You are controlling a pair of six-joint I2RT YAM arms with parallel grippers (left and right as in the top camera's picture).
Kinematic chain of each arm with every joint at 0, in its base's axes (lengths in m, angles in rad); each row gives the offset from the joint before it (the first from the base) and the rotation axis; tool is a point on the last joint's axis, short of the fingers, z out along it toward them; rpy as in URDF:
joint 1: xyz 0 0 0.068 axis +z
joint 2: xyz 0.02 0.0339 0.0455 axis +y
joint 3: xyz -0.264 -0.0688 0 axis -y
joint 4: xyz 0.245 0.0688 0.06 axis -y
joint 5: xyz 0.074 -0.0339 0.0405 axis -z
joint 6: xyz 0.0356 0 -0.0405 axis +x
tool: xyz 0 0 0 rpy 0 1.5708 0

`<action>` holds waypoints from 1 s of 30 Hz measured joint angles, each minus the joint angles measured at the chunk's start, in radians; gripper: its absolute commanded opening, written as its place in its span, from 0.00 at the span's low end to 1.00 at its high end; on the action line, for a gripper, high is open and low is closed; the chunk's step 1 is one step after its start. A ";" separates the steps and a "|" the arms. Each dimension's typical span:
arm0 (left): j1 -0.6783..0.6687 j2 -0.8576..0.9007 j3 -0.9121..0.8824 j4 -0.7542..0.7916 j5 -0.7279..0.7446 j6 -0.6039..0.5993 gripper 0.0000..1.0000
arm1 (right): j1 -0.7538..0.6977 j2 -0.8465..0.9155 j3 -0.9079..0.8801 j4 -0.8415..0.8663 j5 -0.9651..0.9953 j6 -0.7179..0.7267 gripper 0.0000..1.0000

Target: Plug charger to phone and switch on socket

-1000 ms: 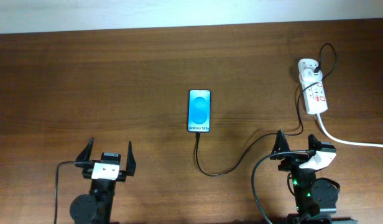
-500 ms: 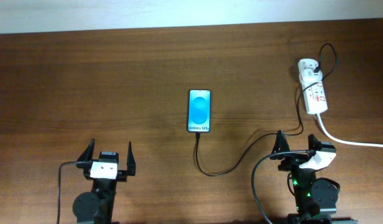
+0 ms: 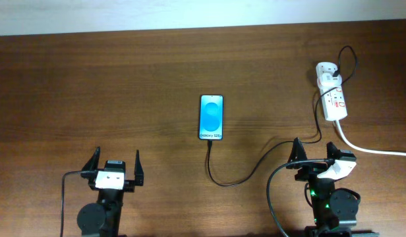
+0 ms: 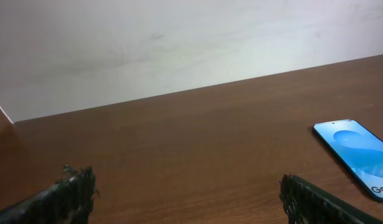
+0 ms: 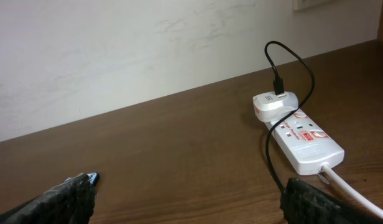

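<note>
My right gripper (image 3: 315,160), spread wide and empty, sits nearer the socket (image 3: 333,99), which lies ahead and slightly right, long axis pointing away; left gripper (image 3: 115,168) equally wide.

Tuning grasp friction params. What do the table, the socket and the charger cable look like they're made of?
Table: wood or wood-look laminate, brown with grain streaks and a soft sheen; can't tell which.
Socket: white moulded plastic by its look, smooth, slightly glossy, with red marks on its face.
Charger: thin black cable, probably a rubber or plastic jacket, matte; it lies in loose curves, so flexible.
</note>
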 measured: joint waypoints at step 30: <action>0.000 0.000 0.000 -0.010 -0.139 -0.236 0.99 | 0.000 0.000 0.000 0.000 0.000 0.000 0.99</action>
